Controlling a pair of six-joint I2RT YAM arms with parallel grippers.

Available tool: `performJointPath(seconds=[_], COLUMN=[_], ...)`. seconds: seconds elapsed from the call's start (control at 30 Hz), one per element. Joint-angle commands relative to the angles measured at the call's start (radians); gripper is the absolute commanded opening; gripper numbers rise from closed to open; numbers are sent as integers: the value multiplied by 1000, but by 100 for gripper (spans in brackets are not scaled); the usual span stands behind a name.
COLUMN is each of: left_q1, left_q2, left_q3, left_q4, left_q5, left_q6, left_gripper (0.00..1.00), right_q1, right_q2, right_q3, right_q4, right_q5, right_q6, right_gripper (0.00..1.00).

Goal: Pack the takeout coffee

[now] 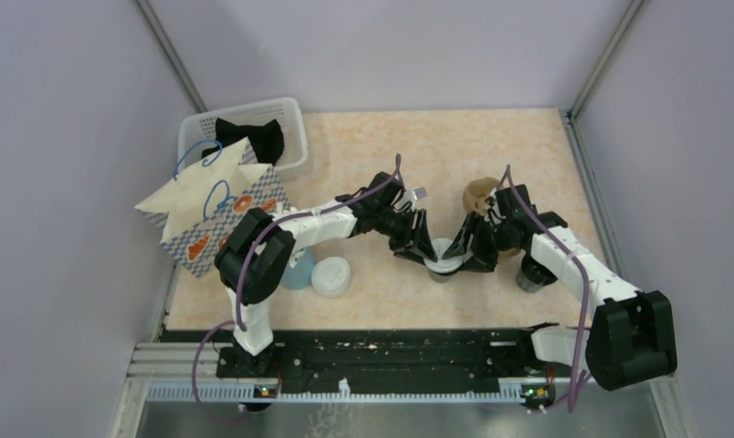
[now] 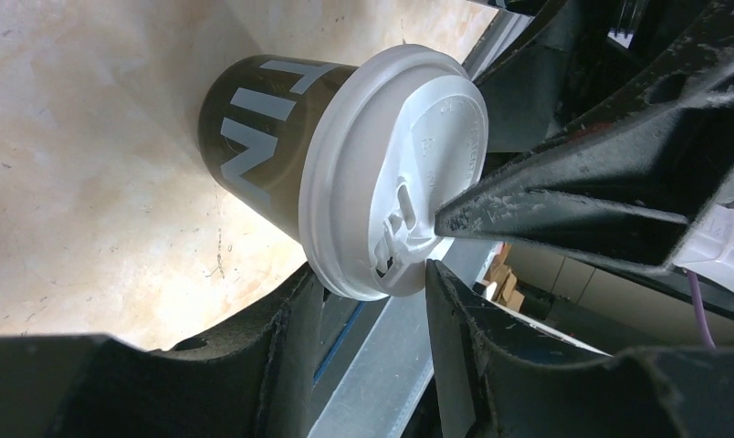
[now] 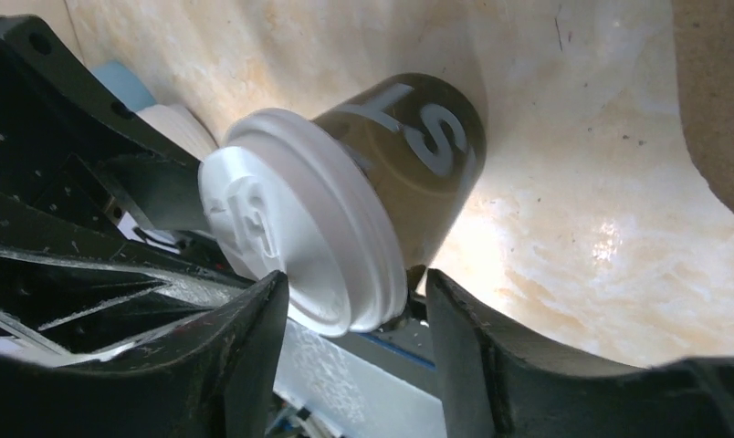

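Left gripper (image 2: 368, 274) and right gripper (image 3: 354, 278) straddle the takeout coffee (image 2: 263, 137); whether either clamps it is unclear

The left arm (image 1: 318, 222) and right arm (image 1: 578, 269) are showing white links between bulky black joints — a purple cable (image 1: 239, 306) is trailing along each. On the left pincer (image 2: 365, 278), black fingers (image 2: 491, 365) are showing pale scuffs.

**Visitor:** What colours do you see?

**Me:** The takeout coffee (image 2: 254, 137) is dark brown-black with pale grey letters, and its lid (image 2: 391, 173) is greyish white. My jaws are black.

**Visitor:** And around it?

**Me:** The surface (image 1: 436, 146) is mottled peach-beige. The paper bag (image 1: 208, 205) is white with fine blue patterning, orange shapes and blue handles.
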Motion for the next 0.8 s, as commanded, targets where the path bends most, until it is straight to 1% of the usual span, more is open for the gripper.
performJointPath(seconds=[0.0,0.03,0.07,0.2,0.3,0.47,0.57,0.63,0.67,0.73,0.77], left_q1=[-20,-22,-23,-27,-27,-27,-27,-27,-27,-27,-27], left_q2=[-7,-7,-8,-9,-9,1,3,3,5,10,11], left_q3=[-4,-6,-7,-3,0,10,24,25,25,24,24], left_q4=[29,28,28,31,33,42,40,41,42,43,44], left_q5=[-21,-23,-24,-27,-28,-17,-21,-24,-22,-21,-21], left_q6=[34,36,34,32,27,12,11,10,9,9,8], left_gripper=[51,51,51,51,51,51,52,52,52,52,52], right_q1=[6,7,7,6,7,7,7,8,8,8,7], right_q2=[-29,-35,-43,-60,-79,-60,-71,-65,-59,-52,-49], right_q3=[-3,6,14,25,-2,-24,-44,-43,-40,-36,-36], right_q4=[12,-8,-28,-98,-70,-45,-14,-6,-5,1,9], right_q5=[2,8,14,8,-32,-74,-46,-29,-24,-11,-9], right_q6=[3,1,1,73,178,309,362,371,376,386,394], right_gripper=[65,69,70,68,69,72,72,69,66,57,55])
